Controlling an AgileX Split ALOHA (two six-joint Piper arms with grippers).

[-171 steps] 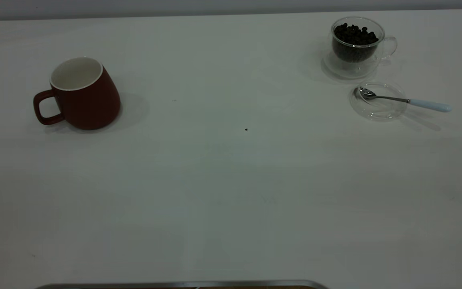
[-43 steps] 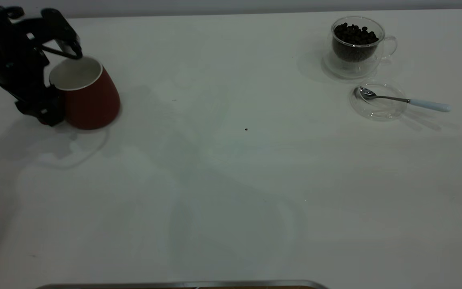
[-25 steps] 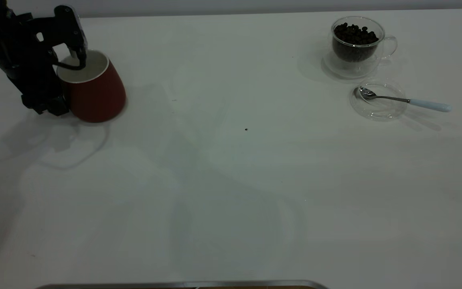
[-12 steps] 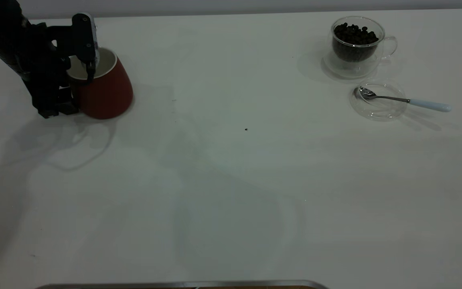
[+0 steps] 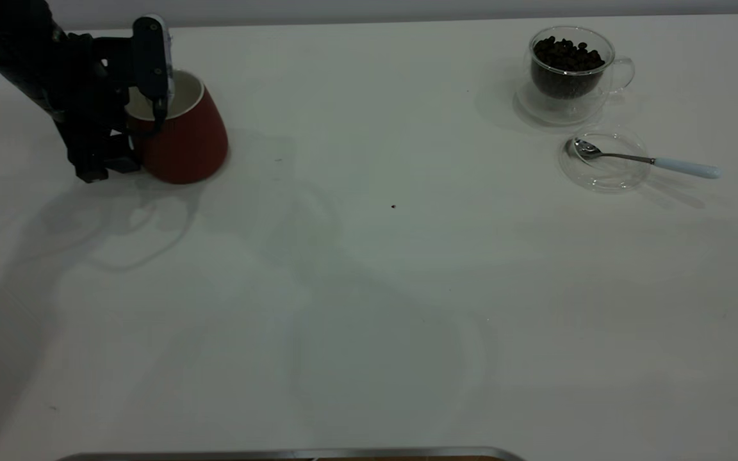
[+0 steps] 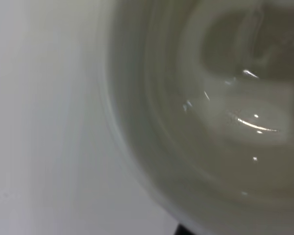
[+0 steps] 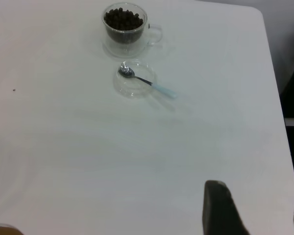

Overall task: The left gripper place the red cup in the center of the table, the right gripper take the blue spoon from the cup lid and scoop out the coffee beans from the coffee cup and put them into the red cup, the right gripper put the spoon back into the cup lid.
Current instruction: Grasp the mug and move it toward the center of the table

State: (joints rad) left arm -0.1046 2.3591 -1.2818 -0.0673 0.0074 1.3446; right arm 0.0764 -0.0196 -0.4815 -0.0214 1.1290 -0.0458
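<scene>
Left gripper (image 5: 154,109), jaws wide open at the red cup's handle side: move it level toward surface (image 5: 369,288) middle, no tipping.

A staged robot test bench in a lab is suggested rather than a home kitchen. A large, plain white surface (image 5: 369,307) is seen, bare except for a few props set well apart: a red cup (image 5: 186,137), a clear glass coffee cup (image 5: 571,70) filled with coffee beans (image 5: 566,56), and a glass cup lid (image 5: 603,163) carrying a blue spoon (image 5: 647,160). A black robot arm (image 5: 55,77) is reached in from the surface's far left corner. Behind the surface only a plain grey wall (image 5: 369,9) is shown.
</scene>
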